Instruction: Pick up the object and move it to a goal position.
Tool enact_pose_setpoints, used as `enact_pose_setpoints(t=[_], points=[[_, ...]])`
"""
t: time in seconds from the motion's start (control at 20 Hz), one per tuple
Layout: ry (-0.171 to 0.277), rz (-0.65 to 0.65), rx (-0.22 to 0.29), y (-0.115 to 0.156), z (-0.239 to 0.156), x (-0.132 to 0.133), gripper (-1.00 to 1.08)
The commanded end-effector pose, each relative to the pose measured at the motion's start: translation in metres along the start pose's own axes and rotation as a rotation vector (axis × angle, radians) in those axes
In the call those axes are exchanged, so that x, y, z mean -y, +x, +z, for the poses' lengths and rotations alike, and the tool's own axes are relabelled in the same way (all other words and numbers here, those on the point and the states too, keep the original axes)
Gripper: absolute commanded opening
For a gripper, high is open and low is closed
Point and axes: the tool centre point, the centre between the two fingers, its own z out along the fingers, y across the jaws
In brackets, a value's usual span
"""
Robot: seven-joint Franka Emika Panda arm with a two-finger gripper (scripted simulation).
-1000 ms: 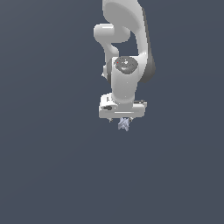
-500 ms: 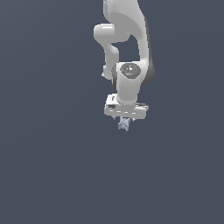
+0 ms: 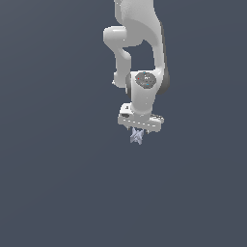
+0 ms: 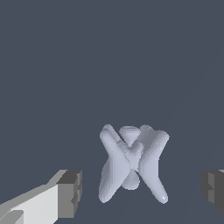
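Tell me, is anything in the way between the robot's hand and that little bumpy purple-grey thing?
Nothing visible is in the way. In the wrist view the small pale lavender-grey lumpy object sits in the open gap between the white robot hand's two dark fingers, with bare space on both sides. The exterior view shows only plain dark ground around it.

Only a flat, uniform dark slate-blue surface [image 3: 58,183], filling both views edge to edge. No seams, walls, furniture or windows discernible. Even, diffuse light; no distinct shadows on the surface.
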Motion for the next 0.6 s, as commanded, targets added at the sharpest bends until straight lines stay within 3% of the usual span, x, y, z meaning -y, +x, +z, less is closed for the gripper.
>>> enact_pose_setpoints(t=[0.0, 0.55], points=[[0.000, 0.012, -0.001, -0.002, 0.002, 0.000, 1.00], [0.000, 0.012, -0.001, -0.003, 0.023, 0.000, 1.00]])
